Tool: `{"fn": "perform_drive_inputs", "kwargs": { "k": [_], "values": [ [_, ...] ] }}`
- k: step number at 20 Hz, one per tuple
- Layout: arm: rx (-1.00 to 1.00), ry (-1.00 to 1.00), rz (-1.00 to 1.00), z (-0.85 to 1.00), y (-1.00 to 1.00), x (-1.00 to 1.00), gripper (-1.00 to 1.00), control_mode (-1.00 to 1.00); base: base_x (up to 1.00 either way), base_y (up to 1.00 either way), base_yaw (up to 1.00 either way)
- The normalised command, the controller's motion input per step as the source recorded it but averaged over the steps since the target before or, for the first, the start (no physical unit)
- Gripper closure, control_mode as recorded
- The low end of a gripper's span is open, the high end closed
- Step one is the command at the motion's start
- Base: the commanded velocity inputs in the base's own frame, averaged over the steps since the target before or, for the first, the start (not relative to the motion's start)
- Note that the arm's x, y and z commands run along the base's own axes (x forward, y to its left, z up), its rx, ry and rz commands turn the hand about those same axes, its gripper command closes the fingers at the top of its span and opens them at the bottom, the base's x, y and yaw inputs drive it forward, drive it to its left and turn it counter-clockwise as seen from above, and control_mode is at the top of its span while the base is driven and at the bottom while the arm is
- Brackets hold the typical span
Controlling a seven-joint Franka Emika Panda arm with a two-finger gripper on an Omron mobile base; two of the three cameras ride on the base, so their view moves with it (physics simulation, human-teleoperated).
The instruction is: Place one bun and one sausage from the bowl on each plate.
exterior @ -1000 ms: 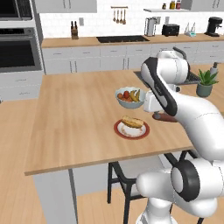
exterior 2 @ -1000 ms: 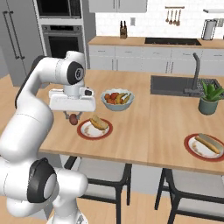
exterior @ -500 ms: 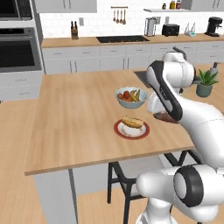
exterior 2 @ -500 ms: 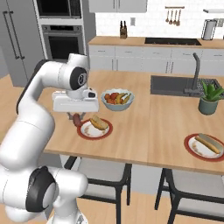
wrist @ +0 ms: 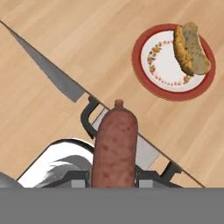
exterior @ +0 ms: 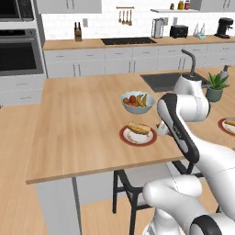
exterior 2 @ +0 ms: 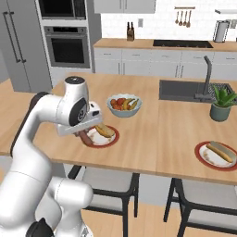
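Arm's swung toward red-rimmed white plate (wrist: 173, 63) w/ toasted bun (wrist: 190, 48); gripper (wrist: 114, 177) clamped on reddish-brown sausage (wrist: 114, 148) betw. its tips, off plate's edge, above wooden counter (wrist: 65, 39).

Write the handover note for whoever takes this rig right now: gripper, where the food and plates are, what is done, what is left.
Gripper: shut on the sausage, carried in the air near the near plate.
Near plate: red-rimmed, at the counter's front edge, holds one bun, no sausage yet.
Far plate: to the right on the counter, already has a bun but no sausage yet.
Fruit bowl: behind the near plate, not part of the job.
Done: far plate has its bun; near plate has its bun.
Left: set the held sausage on the near plate, then release; far plate still needs a sausage.
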Motion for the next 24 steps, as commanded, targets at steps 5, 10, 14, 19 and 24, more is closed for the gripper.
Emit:
{"fn": "perform_drive_inputs", "kwargs": {
  "k": [5,10,14,19,24],
  "values": [
    [0.06,0.01,0.34,0.00,0.00,0.40,1.00,-1.00,0.00,0.00,0.00],
    [0.01,0.08,0.26,0.00,0.04,0.52,1.00,-1.00,0.00,0.00,0.00],
    [0.00,0.09,0.14,0.00,0.08,0.66,1.00,-1.00,0.00,0.00,0.00],
    [0.00,0.08,0.09,-0.11,0.10,0.66,1.00,-1.00,0.00,0.00,0.00],
    [0.00,0.01,0.01,-0.28,0.07,0.29,1.00,-1.00,0.00,0.00,0.00]
  ]
}}
